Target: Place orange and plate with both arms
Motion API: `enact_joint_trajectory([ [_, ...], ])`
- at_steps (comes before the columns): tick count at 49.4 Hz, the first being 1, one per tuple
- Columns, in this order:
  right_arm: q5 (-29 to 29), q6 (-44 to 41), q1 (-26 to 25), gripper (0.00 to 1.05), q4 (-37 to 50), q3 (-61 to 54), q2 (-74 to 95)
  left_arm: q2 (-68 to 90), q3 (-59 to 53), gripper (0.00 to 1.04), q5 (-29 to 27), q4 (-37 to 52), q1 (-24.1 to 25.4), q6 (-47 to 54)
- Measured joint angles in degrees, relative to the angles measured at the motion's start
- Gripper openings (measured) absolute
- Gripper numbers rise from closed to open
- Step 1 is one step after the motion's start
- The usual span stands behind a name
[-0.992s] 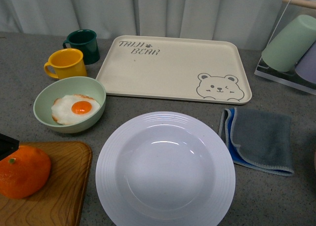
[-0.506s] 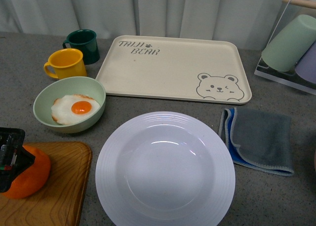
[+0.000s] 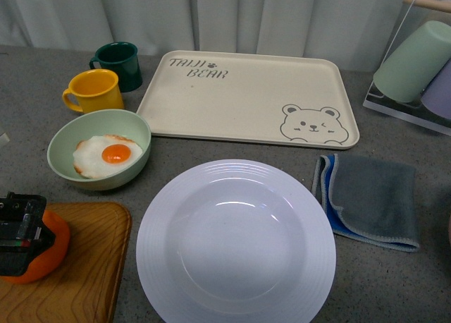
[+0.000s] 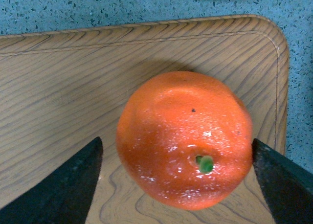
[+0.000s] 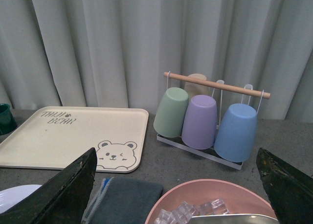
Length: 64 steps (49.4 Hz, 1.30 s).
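The orange [image 4: 185, 138] sits on a wooden board [image 4: 63, 87], green stem dot up. My left gripper [image 4: 177, 185] is open, one black finger on each side of the fruit, not touching it. In the front view the left gripper [image 3: 20, 235] covers most of the orange [image 3: 53, 247] at the lower left. The white plate [image 3: 236, 242] lies in the middle foreground. My right gripper [image 5: 178, 192] is open and holds nothing, raised above the table's right side; it does not show in the front view.
A pale green bowl [image 3: 99, 149] with a fried egg stands behind the board [image 3: 84, 266]. Yellow mug [image 3: 93, 90], green mug [image 3: 118, 65], cream bear tray [image 3: 250, 97], grey cloth [image 3: 370, 199], cup rack [image 5: 210, 119] and a pink bowl [image 5: 215, 204] of ice cubes surround the plate.
My left gripper has come in from the lower left edge and dropped over the orange, now covering most of it. Nothing else has moved.
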Motion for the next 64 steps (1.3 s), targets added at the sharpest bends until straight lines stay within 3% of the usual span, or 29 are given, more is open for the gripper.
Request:
enact_joint_trajectory([
  [11, 0.0, 0.0, 0.0, 0.95, 0.0, 0.0, 0.0, 0.0, 0.0, 0.57, 0.4, 0.1, 0.0, -1.0],
  [15, 0.0, 0.0, 0.0, 0.95, 0.0, 0.0, 0.0, 0.0, 0.0, 0.52, 0.8, 0.1, 0.0, -1.0],
  [22, 0.0, 0.0, 0.0, 0.95, 0.0, 0.0, 0.0, -3.2, 0.3, 0.50, 2.0, -2.4, -1.4, -2.4],
  [30, 0.0, 0.0, 0.0, 0.95, 0.0, 0.0, 0.0, -9.7, 1.9, 0.50, 1.9, -4.4, -7.1, -5.0],
  [41, 0.0, 0.0, 0.0, 0.95, 0.0, 0.0, 0.0, -10.5, 2.9, 0.49, -0.4, -3.0, -20.1, -11.6],
  [49, 0.0, 0.0, 0.0, 0.95, 0.0, 0.0, 0.0, -3.8, 4.4, 0.49, -2.9, 3.4, -30.2, -16.8],
  [55, 0.0, 0.0, 0.0, 0.95, 0.0, 0.0, 0.0, 2.1, 7.2, 0.49, -3.6, 6.8, -32.8, -18.6],
  [64, 0.0, 0.0, 0.0, 0.95, 0.0, 0.0, 0.0, 7.5, 9.9, 0.49, -4.9, 8.3, -31.8, -19.8],
])
